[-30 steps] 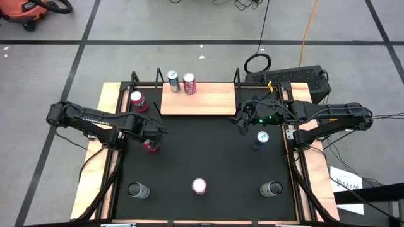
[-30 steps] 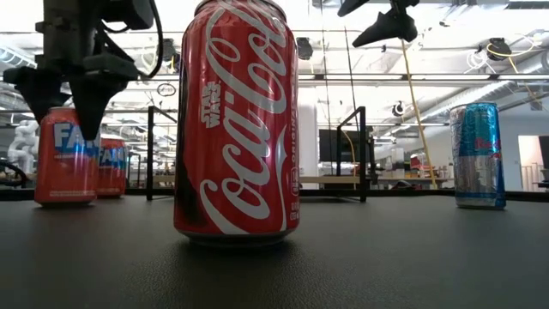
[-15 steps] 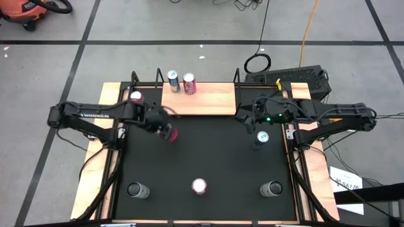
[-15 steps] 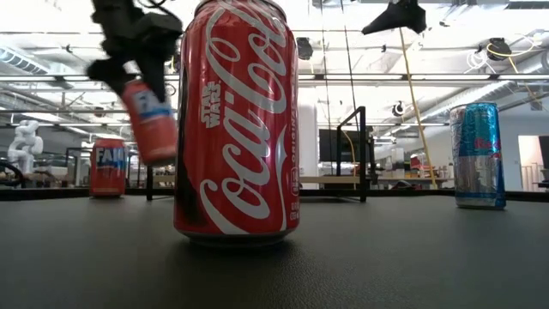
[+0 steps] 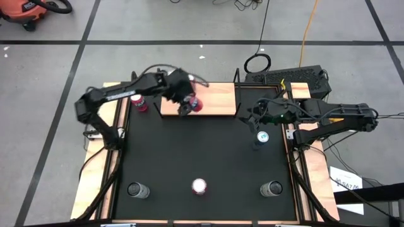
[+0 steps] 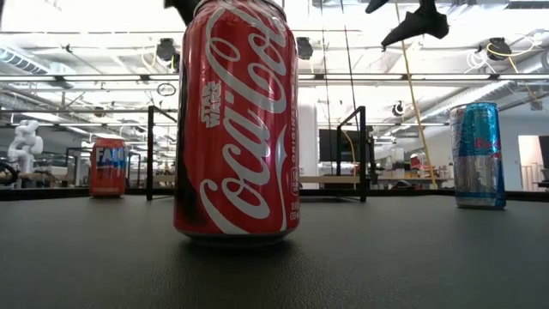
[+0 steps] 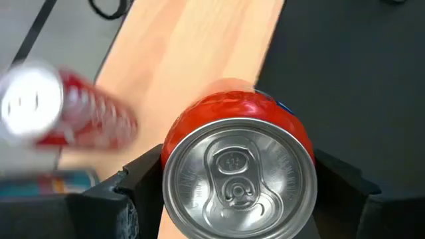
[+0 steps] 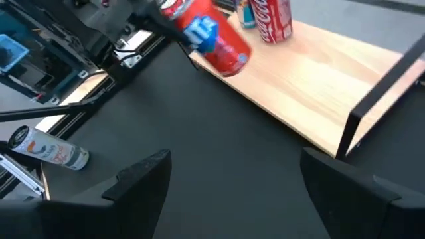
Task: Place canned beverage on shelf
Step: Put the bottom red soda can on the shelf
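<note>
High view has my left gripper (image 5: 189, 103) out over the front-left part of the shelf (image 5: 214, 99), clamped around a red Fanta can (image 5: 194, 104). Left wrist cam is basically a face full of it: the can's silver top (image 7: 238, 174) fills the middle, with one dark finger (image 7: 139, 174) pressed on each side, and light wood right underneath. From my right wrist cam the can hangs tilted over the board's near edge, blue logo showing, and I can't tell if it's touching the wood or just above it.

Further back on the shelf there's a Coca-Cola can (image 8: 274, 18) standing upright with a bluish can (image 8: 247, 13) just beside it; my left arm covers both from above. Another red Fanta can (image 5: 139, 104) sits on the black table (image 5: 208, 151) just off the shelf's left side.

My right gripper (image 5: 252, 115) hovers near the shelf's right end, fingers spread wide, nothing in them. A blue Red Bull can (image 5: 262, 137) stands on the table just in front of it. Low cam is mostly a big Coke can (image 6: 236, 124) up close near the front edge.
</note>
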`<action>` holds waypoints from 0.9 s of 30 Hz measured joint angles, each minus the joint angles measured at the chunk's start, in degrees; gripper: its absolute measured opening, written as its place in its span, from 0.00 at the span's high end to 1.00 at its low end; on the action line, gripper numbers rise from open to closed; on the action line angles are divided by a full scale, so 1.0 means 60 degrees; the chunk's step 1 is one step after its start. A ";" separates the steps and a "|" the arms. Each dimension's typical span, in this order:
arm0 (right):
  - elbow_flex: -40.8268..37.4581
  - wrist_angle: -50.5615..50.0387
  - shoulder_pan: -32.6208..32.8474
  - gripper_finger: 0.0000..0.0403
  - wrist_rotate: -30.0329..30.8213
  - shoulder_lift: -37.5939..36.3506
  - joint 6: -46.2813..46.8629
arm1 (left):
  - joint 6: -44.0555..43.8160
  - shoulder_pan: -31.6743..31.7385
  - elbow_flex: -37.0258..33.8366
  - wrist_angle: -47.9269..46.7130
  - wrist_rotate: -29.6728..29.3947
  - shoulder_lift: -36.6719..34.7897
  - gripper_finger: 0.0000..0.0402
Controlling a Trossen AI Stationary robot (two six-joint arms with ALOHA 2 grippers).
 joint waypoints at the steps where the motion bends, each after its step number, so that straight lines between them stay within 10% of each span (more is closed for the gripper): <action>1: 0.0000 -0.0061 0.0003 0.21 0.0000 0.0000 0.0106 | 0.0320 0.0134 0.0305 -0.0024 0.0129 0.0321 0.32; 11: 0.0000 -0.0361 0.0001 0.21 0.0082 -0.0029 0.0664 | 0.3178 0.0546 0.2600 -0.0967 0.0303 0.2737 0.32; 27: 0.0000 0.0110 -0.0746 0.21 0.0262 -0.0025 0.0753 | 0.4376 0.0385 0.2758 -0.1338 -0.0490 0.3370 0.21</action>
